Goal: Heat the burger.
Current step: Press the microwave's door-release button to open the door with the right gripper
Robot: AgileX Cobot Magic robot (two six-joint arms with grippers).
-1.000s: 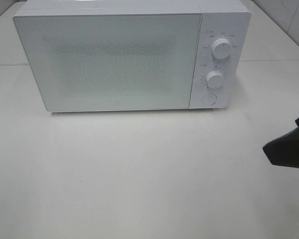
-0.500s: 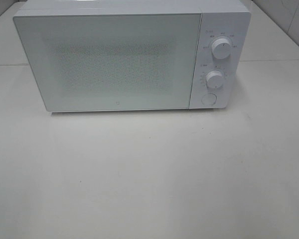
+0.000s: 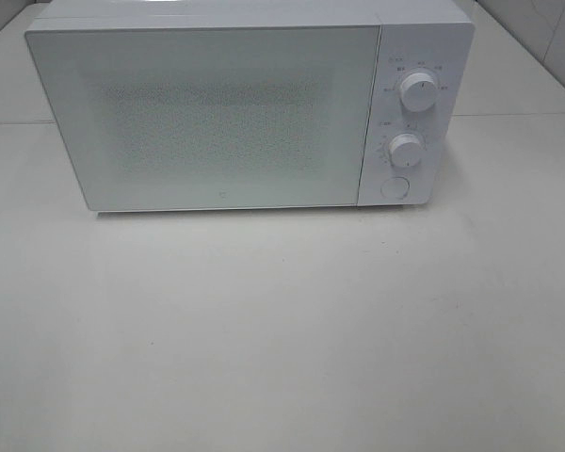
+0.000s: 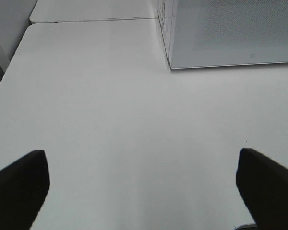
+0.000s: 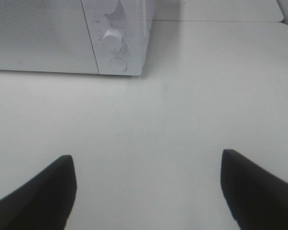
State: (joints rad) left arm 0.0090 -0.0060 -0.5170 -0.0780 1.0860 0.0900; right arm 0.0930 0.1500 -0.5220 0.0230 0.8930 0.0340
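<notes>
Table (image 3: pixel 264 330) of plain white runs across the front. At the left, the left claw (image 4: pixel 144 191) hangs low over it, its two fingers spread wide with nothing between them. Behind stands the microwave (image 3: pixel 447 47), its door (image 3: pixel 207 118) shut; nothing can be made out through the speckled window. Right of the door sit the upper knob (image 3: pixel 420 90), the lower knob (image 3: pixel 406 151) and, beneath them, a round button (image 3: pixel 394 187). At the right, the right claw (image 5: pixel 146 191) is likewise spread and empty, in front of the control side.

The burger shows in no view. It may lie behind the shut door, but that cannot be told. If so, the heating step looks to be in hand, and the next move probably calls for a press on the round button to open the door. If not, the burger must first be found.
</notes>
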